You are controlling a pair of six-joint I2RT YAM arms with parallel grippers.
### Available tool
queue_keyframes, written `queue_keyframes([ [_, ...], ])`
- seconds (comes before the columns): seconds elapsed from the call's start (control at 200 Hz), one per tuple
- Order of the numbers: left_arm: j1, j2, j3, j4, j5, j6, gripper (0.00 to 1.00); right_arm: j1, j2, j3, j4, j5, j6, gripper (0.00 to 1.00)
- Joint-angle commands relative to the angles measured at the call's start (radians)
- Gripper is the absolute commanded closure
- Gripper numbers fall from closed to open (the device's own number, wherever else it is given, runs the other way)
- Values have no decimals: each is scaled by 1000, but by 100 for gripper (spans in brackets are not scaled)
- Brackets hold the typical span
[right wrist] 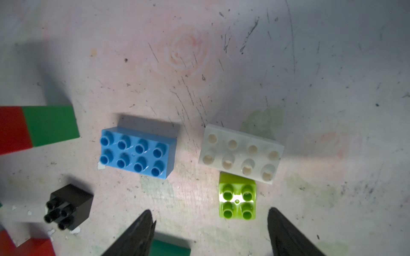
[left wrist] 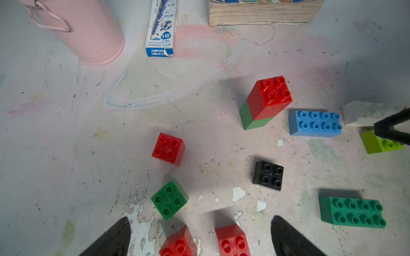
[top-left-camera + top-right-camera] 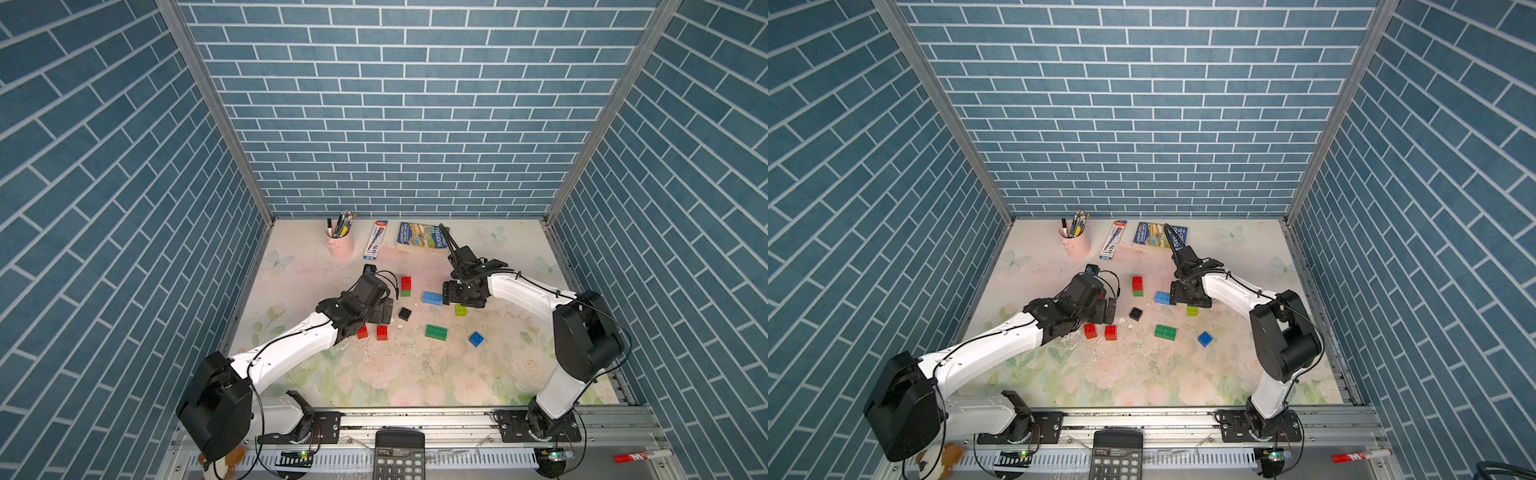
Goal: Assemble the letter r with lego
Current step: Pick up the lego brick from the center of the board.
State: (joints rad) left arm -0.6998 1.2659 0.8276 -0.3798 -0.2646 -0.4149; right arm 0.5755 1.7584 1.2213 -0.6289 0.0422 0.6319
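The right gripper (image 1: 210, 211) hovers released and empty, with the lime brick (image 1: 237, 197) just ahead between its finger lines and touching the white brick (image 1: 240, 153) beyond. In a top view, lime lies at 4 o'clock from the stack (image 3: 406, 286), past the blue brick (image 3: 432, 298). White's long axis runs finger to finger, so lime looks the easier pick. The left gripper (image 2: 200, 218), spread wide and empty, has 2 red bricks (image 2: 231, 240) at its mouth, farther from lime.
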Motion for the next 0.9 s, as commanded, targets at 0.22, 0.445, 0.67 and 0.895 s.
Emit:
queue_keyframes([
  [0.22, 14, -70, -57, 18, -32, 7, 0, -35, 89, 95, -72, 104, 65, 11],
  [0.445, 32, -59, -58, 28, -19, 16, 0, -78, 148, 127, -80, 69, 58, 12],
  [0.67, 49, -60, -56, 31, -1, 16, 1, -82, 181, 132, -63, 40, 76, 14],
  [0.895, 60, -58, -59, 39, 11, 16, 1, -82, 181, 126, -61, 33, 88, 17],
])
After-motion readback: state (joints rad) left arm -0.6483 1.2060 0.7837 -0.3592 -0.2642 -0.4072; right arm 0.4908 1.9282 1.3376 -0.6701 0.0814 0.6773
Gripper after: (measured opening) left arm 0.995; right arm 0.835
